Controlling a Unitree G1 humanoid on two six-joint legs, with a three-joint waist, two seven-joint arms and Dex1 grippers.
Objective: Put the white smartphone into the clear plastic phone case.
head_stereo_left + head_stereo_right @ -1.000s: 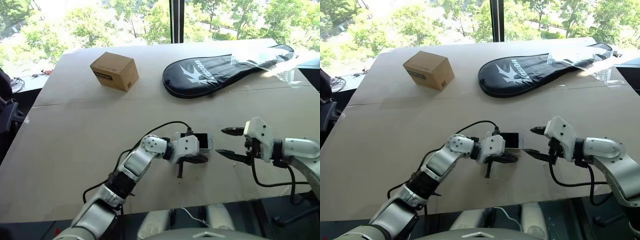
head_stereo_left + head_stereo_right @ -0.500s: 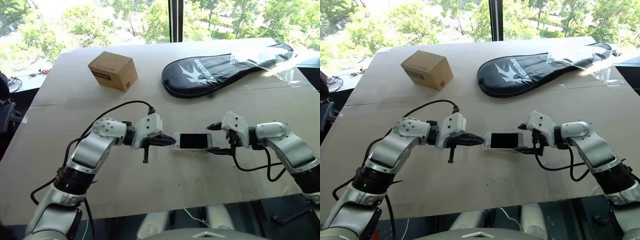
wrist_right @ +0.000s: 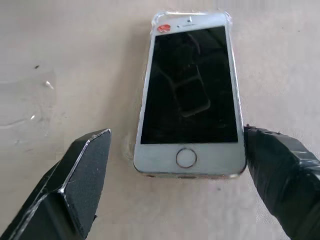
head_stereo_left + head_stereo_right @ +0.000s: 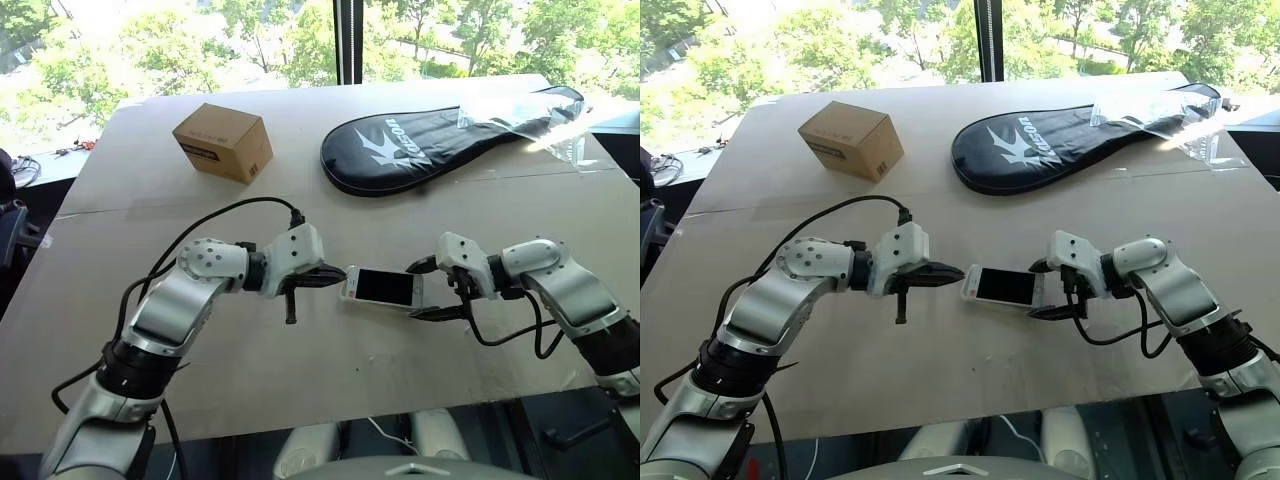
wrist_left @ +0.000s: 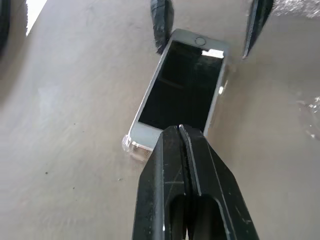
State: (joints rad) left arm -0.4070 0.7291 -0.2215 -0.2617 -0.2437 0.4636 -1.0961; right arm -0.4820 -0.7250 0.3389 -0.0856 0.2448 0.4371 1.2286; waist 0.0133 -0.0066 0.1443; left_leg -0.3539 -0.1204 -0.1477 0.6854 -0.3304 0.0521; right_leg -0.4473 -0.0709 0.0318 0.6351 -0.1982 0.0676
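Right wrist view shows the right gripper [image 3: 175, 185] spread around the white smartphone [image 3: 189, 95], probably bracing it in the clear plastic phone case [image 5: 131, 144], while the left gripper [image 4: 340, 278], fingers pressed together, hovers near its left end.

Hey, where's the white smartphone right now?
The white smartphone lies screen-up on the table in the head view, set back from its front edge, between the shut left gripper and the open right gripper.

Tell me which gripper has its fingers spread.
The right gripper: its fingers straddle the phone's home-button end. The left gripper's are pressed together.
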